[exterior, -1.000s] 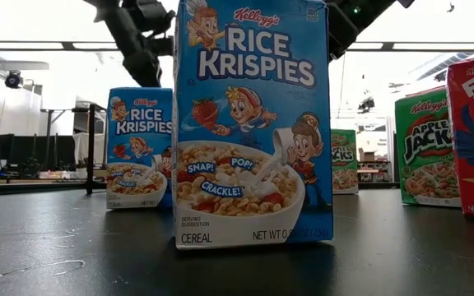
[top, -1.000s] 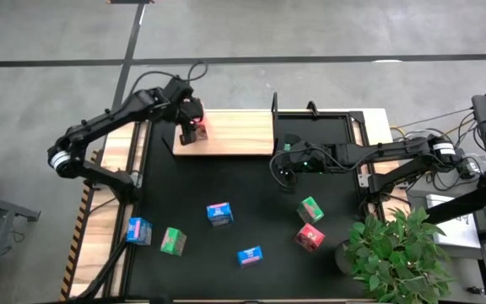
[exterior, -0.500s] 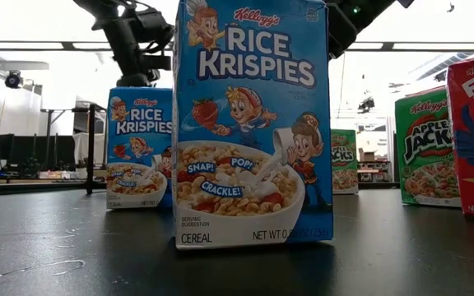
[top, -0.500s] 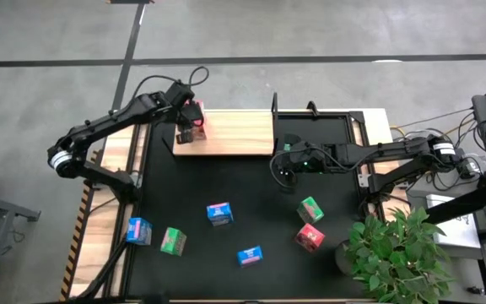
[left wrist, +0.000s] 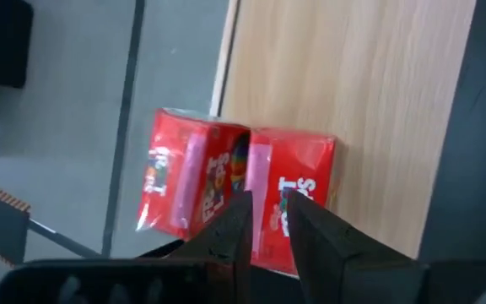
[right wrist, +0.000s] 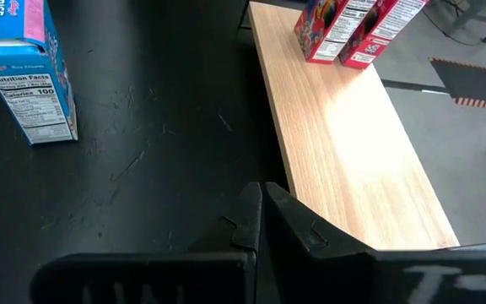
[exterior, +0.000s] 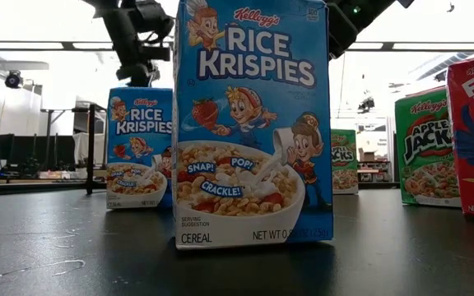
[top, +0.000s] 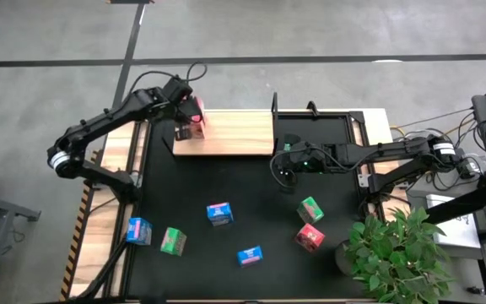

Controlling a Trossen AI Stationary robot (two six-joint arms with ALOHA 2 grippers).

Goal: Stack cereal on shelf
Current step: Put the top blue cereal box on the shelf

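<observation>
A: Starting at the left, we see the left gripper (top: 187, 119) over the far left end of the shelf (top: 234, 133), just beside the two red cereal boxes (left wrist: 234, 196) that stand side by side, touching, on that end of the board.

B: And the jaws? In the left wrist view we see the two dark fingers (left wrist: 233, 232) close together with a narrow gap, in front of the red pair. We cannot tell whether they pinch anything — nothing shows between them.

A: Agreed. Moving right along the near part of the desk (top: 327, 194): a blue box (top: 138, 230) at the near left edge, a green box (top: 173, 241) just beside it, then another blue box (top: 218, 214) toward the middle, and a third blue box (top: 249, 255) nearer still.

B: Past those we have a second green box (top: 310, 208) and, just on its near side, a pink-red box (top: 310, 237) — these two sit close, well apart from the shelf.

A: Farther right, the right gripper (top: 282, 166) lies low over the black desk, near the right end of the shelf.

B: Its jaws are pressed together; the right wrist view shows the fingers (right wrist: 251, 221) meeting with nothing held.

A: At the near right corner we see a potted plant (top: 395, 253).
</observation>
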